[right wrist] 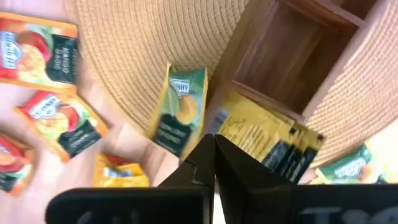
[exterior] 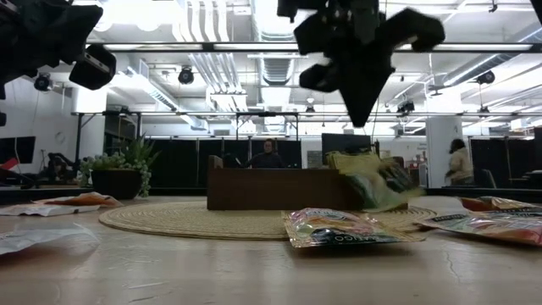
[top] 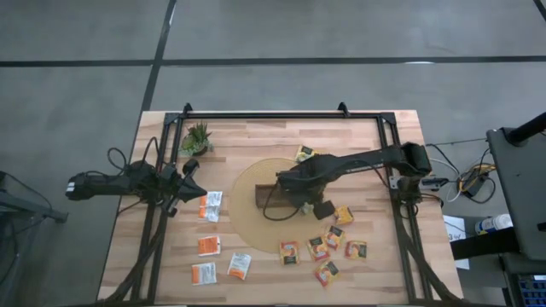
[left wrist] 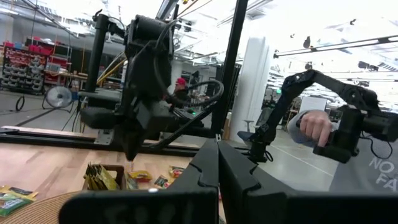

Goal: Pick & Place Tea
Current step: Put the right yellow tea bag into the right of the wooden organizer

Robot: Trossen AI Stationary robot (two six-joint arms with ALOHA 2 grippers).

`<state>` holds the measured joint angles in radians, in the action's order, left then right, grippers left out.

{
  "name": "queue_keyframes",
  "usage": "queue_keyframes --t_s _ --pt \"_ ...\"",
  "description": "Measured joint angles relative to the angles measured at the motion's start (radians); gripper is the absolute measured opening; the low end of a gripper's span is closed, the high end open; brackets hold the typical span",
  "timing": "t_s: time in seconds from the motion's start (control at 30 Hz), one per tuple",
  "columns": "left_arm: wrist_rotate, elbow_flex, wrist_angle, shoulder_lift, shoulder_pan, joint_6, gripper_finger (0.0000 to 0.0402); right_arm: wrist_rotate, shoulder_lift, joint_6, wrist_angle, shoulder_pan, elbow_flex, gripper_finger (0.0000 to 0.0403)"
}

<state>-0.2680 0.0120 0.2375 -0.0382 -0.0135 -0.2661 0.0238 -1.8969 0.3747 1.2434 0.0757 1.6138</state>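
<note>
Surface point(top: 256, 136): a pale wooden top inside a black frame; everything listed below is carried on it.
Mat point(top: 247, 183): a round woven mat laid at the middle of the surface, apparently as a base for the tray.
Tray point(top: 266, 201): a dark wooden divided box set on the mat. One compartment is seen bare in the right wrist view, and yellow sachets point(right wrist: 264, 140) are stood against its wall there, probably as sorted stock.
Tea, right group point(top: 320, 247): orange-and-red sachets scattered flat between the mat and the near right corner, not yet collected.
Tea, left group point(top: 211, 206): white-and-orange sachets laid loose toward the near left corner, well apart from the tray.
Tea, single pieces: one yellow-green sachet point(right wrist: 180, 109) lying tilted on the mat beside the tray; another point(top: 305, 153) on the far side of the mat.
Plant point(top: 197, 137): a small spiky potted plant near the far left corner, kept out of the working zone.
Right gripper point(right wrist: 214, 144): held above the tray and mat, pointed downward. Its fingers are seen pressed together with nothing between them. It is judged to be between a drop and a fresh pick.
Left gripper point(left wrist: 217, 152): parked at the left edge, aimed across the surface toward the tray; the fingers are closed on nothing, so the arm is taken to be waiting.
Person's hand point(left wrist: 314, 124): seen beyond the surface on a separate control arm.
</note>
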Motion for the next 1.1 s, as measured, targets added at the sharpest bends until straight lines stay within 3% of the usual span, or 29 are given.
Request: queue_keyframes --t_s 0.17,0.37,0.63,0.83,1.0,1.1 --pt "0.000 0.000 0.001 0.000 0.000 0.000 0.0000 0.025 0.027 -0.147 0.010 0.008 -0.001 0.0008" --pt "0.000 0.000 0.000 0.000 0.000 0.000 0.0000 0.192 0.027 -0.185 0.017 0.025 -0.052 0.0008" --pt "0.000 0.000 0.000 0.000 0.000 0.000 0.0000 0.185 0.077 -0.275 -0.040 0.080 -0.215 0.0008" --pt "0.000 0.000 0.000 0.000 0.000 0.000 0.0000 0.176 0.239 -0.372 -0.291 0.092 -0.443 0.0008" --pt "0.000 0.000 0.000 0.000 0.000 0.000 0.0000 -0.008 0.418 -0.536 -0.638 0.093 -0.667 0.0008" --pt "0.000 0.000 0.000 0.000 0.000 0.000 0.0000 -0.024 0.499 -0.577 -0.762 0.091 -0.772 0.0008"
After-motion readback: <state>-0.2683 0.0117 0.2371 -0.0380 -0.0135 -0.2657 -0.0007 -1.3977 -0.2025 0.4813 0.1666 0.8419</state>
